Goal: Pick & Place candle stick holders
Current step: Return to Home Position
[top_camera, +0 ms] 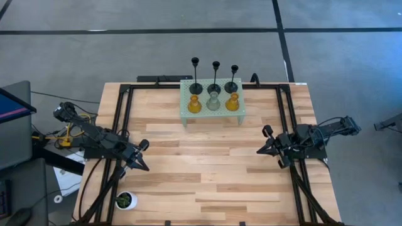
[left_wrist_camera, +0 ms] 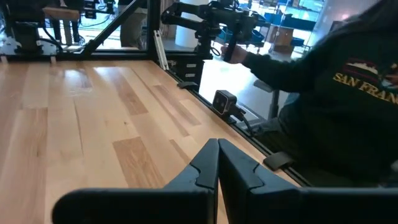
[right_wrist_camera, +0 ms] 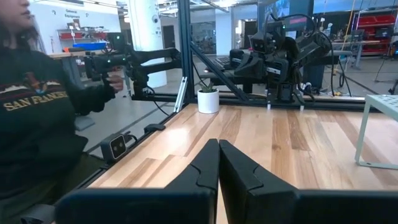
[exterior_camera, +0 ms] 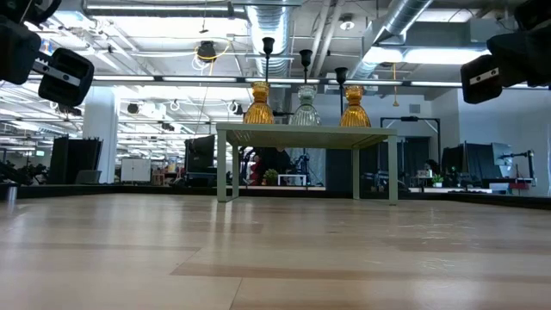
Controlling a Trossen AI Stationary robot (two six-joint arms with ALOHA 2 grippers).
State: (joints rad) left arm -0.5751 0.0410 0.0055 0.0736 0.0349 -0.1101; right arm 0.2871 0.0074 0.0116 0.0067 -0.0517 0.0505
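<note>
Six candle stick holders stand on a pale green perforated stand (top_camera: 186,88) at the table's far middle. Three are black with thin stems (top_camera: 215,76). In front of them stand an amber one (top_camera: 195,105), a pale grey one (top_camera: 213,102) and a second amber one (top_camera: 233,102); the low view shows these three on the stand top (exterior_camera: 306,131). My left gripper (top_camera: 147,167) hovers shut near the table's left edge, far from the stand. My right gripper (top_camera: 259,151) hovers shut near the right edge. Both point level, with nothing between the fingers (left_wrist_camera: 217,146) (right_wrist_camera: 218,146).
A small white pot with a green plant (top_camera: 125,201) stands at the near left corner. Black frame rails (top_camera: 119,119) run along the table's sides. A person in a dark sweatshirt (left_wrist_camera: 348,93) sits beyond the near edge. Bare wood (top_camera: 207,163) lies between the arms.
</note>
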